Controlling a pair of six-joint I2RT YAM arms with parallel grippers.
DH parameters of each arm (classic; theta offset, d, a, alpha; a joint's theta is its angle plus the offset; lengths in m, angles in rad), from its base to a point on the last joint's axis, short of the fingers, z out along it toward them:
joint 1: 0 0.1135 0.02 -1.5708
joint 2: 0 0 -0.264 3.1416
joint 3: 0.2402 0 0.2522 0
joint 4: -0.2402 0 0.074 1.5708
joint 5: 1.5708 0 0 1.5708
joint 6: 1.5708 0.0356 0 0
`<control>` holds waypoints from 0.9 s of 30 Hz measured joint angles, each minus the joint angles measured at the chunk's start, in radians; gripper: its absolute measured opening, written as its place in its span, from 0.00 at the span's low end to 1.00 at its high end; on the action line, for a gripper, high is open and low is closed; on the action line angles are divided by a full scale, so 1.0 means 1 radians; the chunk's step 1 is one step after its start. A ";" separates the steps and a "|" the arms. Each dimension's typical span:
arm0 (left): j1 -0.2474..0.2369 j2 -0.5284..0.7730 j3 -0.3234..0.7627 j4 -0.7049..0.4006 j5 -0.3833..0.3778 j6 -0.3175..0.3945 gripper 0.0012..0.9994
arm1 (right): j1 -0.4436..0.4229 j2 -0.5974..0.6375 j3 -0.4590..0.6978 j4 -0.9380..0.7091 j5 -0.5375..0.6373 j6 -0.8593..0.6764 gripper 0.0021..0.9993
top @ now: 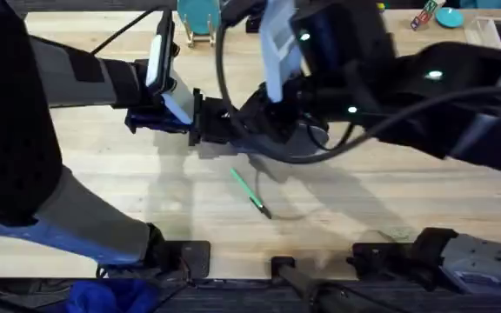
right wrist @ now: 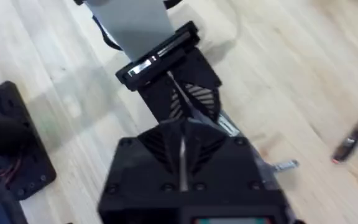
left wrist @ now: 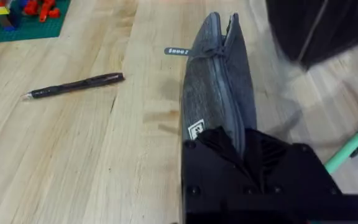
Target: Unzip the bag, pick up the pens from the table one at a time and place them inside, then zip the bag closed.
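Left wrist view: bag held above tabletop, zipper up, near end pinched in left pincer, fingers closed on fabric. Right pincer meets it at same end; it is nearly shut. Black pen lies apart on one side of bag, green pen on other, toward near edge. Judgement: pouch soft, light, floppy; anchor the end, pull small tab. Pens stiff, slim, roll easily; take mid-barrel.

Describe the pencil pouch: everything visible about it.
The pencil pouch is a long, slim, blue-grey fabric case held above the wooden table, zipper seam running along its top. A small white label sits near the end clamped by the left gripper. The far end is slightly parted. Neither pen touches it.
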 joint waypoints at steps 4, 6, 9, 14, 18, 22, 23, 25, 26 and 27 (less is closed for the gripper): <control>0.000 0.000 0.000 0.000 0.000 0.000 0.04 | -0.001 -0.054 0.000 -0.034 0.040 0.001 0.38; 0.000 0.000 0.000 0.000 0.000 0.000 0.04 | -0.001 -0.068 0.001 -0.047 0.051 0.002 0.65; 0.000 0.000 0.000 0.000 0.000 0.000 0.04 | -0.007 -0.071 0.002 -0.056 0.061 0.014 0.98; 0.000 0.000 0.000 0.000 0.000 0.000 0.04 | -0.042 -0.071 0.002 -0.061 0.093 0.132 1.00; 0.000 0.000 0.000 0.000 0.000 0.000 0.04 | -0.087 -0.071 0.002 -0.064 0.106 0.237 1.00; 0.000 0.000 0.000 0.000 0.000 0.000 0.04 | -0.122 -0.071 0.002 -0.067 0.109 0.348 1.00; 0.000 0.000 0.000 0.000 0.000 0.000 0.04 | -0.127 -0.071 0.002 -0.067 0.110 0.371 1.00; 0.000 0.000 0.000 0.000 0.000 0.000 0.04 | -0.136 -0.071 0.002 -0.068 0.110 0.418 1.00; 0.000 0.000 0.000 0.000 0.000 0.000 0.04 | -0.141 -0.071 0.002 -0.068 0.110 0.445 1.00; 0.000 0.000 0.000 0.000 0.000 0.000 0.04 | -0.144 -0.071 0.002 -0.070 0.110 0.464 1.00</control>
